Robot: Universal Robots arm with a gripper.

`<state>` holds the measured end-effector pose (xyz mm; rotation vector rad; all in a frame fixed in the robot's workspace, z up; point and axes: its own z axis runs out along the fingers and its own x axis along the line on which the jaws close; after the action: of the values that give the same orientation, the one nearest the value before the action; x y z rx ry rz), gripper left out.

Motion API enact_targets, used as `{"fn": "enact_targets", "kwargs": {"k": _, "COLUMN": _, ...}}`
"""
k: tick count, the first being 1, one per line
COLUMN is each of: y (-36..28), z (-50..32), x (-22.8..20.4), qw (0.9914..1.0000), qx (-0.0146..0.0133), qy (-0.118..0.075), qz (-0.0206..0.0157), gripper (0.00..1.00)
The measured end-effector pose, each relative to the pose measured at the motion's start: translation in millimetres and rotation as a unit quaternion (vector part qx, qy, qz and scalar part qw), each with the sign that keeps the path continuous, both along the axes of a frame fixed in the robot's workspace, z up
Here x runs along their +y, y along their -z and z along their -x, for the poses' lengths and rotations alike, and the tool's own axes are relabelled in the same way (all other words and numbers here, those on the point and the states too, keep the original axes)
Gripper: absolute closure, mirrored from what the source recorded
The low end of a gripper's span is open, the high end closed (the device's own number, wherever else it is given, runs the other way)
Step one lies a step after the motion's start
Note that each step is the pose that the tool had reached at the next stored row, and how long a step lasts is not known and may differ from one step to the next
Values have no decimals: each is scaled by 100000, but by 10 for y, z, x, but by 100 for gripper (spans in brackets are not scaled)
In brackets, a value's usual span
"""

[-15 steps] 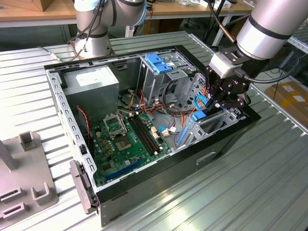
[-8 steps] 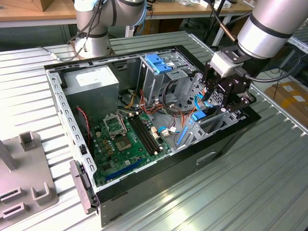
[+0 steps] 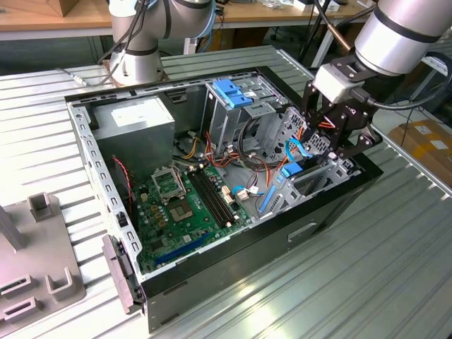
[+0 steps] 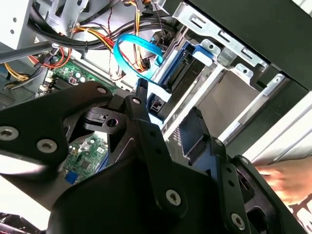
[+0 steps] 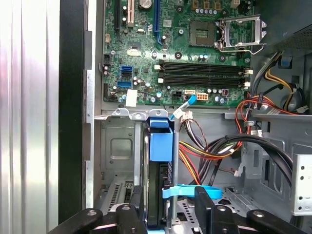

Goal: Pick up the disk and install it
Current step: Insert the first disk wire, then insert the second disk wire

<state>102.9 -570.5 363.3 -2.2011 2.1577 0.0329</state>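
Pincer (image 5: pixel 168 219) fingers astride upright disk (image 5: pixel 160 146) — inside bay.

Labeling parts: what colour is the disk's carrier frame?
Blue; the disk shows best in the first wrist view.

Stood on edge in a metal slot of the computer case: the disk (image 5: pixel 157 195), thin and dark, with a blue plastic frame on its near end. Sat right between the two black jaws, its far end hidden behind them. Seen in the second wrist view (image 4: pixel 183 73) too, just past the jaws.
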Motion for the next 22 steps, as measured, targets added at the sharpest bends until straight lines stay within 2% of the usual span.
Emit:
{"fn": "enact_targets", "kwargs": {"k": 2, "y": -60, "z": 0, "x": 0, "qw": 100000, "qx": 1, "qy": -4, "qz": 80, "gripper": 46}}
{"fn": "enact_targets", "kwargs": {"k": 6, "y": -64, "z": 0, "x": 0, "qw": 100000, "qx": 3, "qy": 0, "qz": 257, "gripper": 46}}
{"fn": "enact_targets", "kwargs": {"k": 8, "y": -64, "z": 0, "x": 0, "qw": 99999, "qx": 0, "qy": -2, "qz": 486, "gripper": 46}}
{"fn": "enact_targets", "kwargs": {"k": 18, "y": -64, "z": 0, "x": 0, "qw": 99998, "qx": 0, "qy": -3, "qz": 612, "gripper": 46}}
{"fn": "enact_targets", "kwargs": {"k": 19, "y": -64, "z": 0, "x": 3, "qw": 99998, "qx": 0, "qy": -2, "qz": 633, "gripper": 46}}
{"fn": "enact_targets", "kwargs": {"k": 22, "y": -64, "z": 0, "x": 50, "qw": 99998, "qx": 1, "qy": -2, "qz": 633, "gripper": 46}}
